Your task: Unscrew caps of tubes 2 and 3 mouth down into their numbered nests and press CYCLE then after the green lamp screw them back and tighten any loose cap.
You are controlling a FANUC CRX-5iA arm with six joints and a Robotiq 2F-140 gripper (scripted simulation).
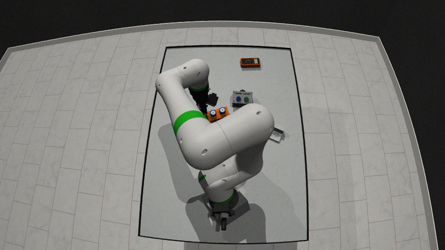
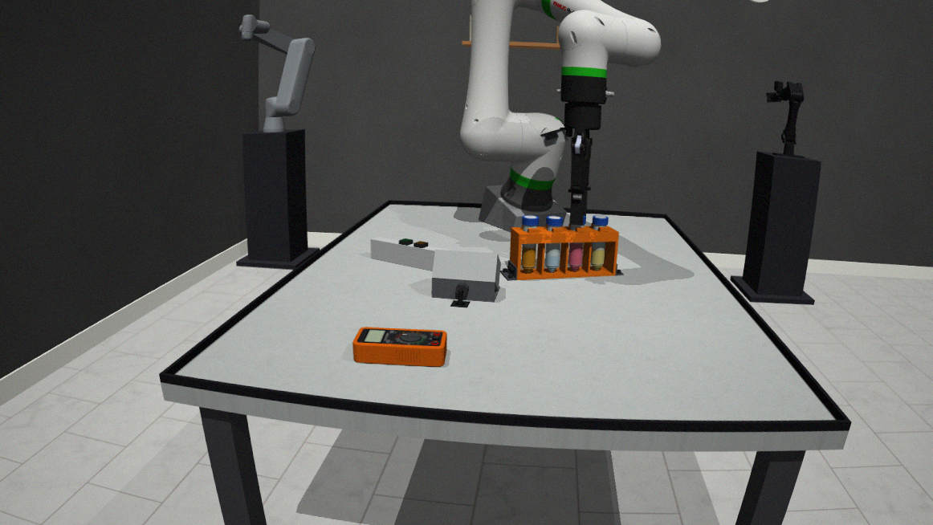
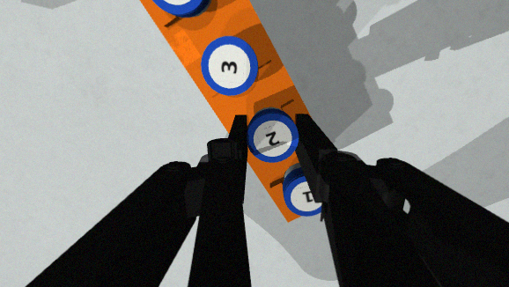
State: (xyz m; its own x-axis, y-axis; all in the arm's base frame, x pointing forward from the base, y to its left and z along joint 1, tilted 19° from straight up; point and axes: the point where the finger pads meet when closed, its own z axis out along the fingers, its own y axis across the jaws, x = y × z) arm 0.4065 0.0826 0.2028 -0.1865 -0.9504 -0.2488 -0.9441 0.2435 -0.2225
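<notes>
The orange tube rack (image 3: 229, 19) runs slantwise through the wrist view, and it also shows in the exterior view (image 2: 564, 254). The blue-rimmed caps 1 (image 3: 305, 195), 2 (image 3: 272, 136) and 3 (image 3: 229, 66) sit on their tubes, and cap 4 (image 3: 178, 3) is cut off at the top edge. My gripper (image 3: 271, 133) points straight down over tube 2. Its two black fingers press on opposite sides of cap 2, so it is shut on that cap. In the exterior view the fingers (image 2: 576, 212) hide cap 2.
The grey key housing (image 1: 242, 98) with the blue key (image 1: 238, 99) and the green key (image 1: 246, 99) stands just beyond the rack. The cap tray (image 2: 398, 250) with two dark lamps lies to one side. An orange multimeter (image 2: 400, 345) lies further away.
</notes>
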